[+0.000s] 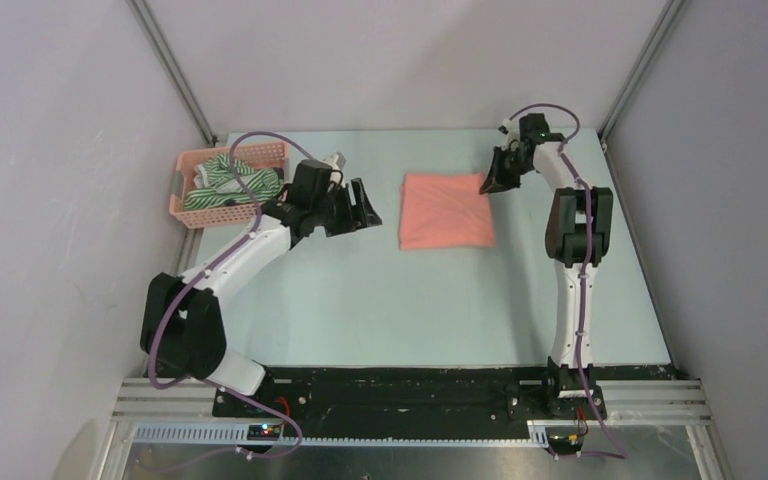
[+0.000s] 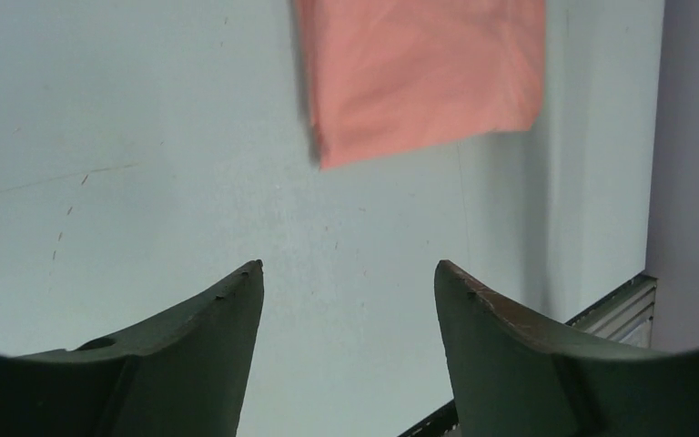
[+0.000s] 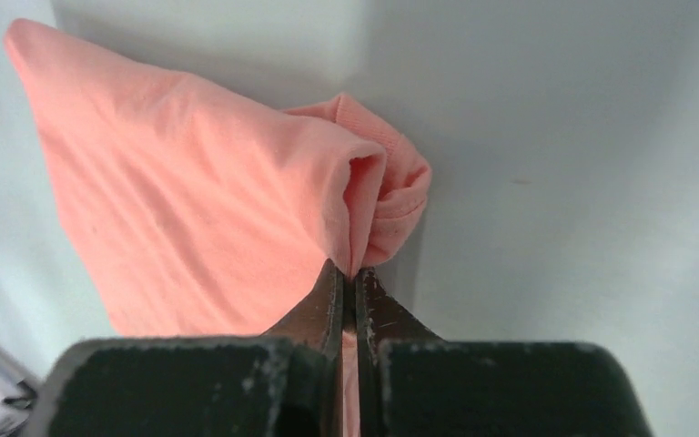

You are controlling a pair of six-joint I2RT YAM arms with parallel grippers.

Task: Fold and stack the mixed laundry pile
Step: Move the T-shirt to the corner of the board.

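Note:
The salmon-pink shirt (image 1: 446,211) lies folded into a square in the middle of the table. My right gripper (image 1: 487,184) is shut on its far right corner; the right wrist view shows the pink cloth (image 3: 191,200) pinched between the jaws (image 3: 352,273) and lifted into a fold. My left gripper (image 1: 368,210) is open and empty, above bare table to the left of the shirt; the left wrist view shows the shirt (image 2: 423,73) ahead of the gripper (image 2: 348,269). The green-and-white striped garment (image 1: 222,180) lies in the pink basket.
The pink lattice basket (image 1: 186,205) stands at the table's far left, just behind my left arm. Grey walls close in the table on the left, back and right. A black rail (image 1: 410,385) runs along the near edge.

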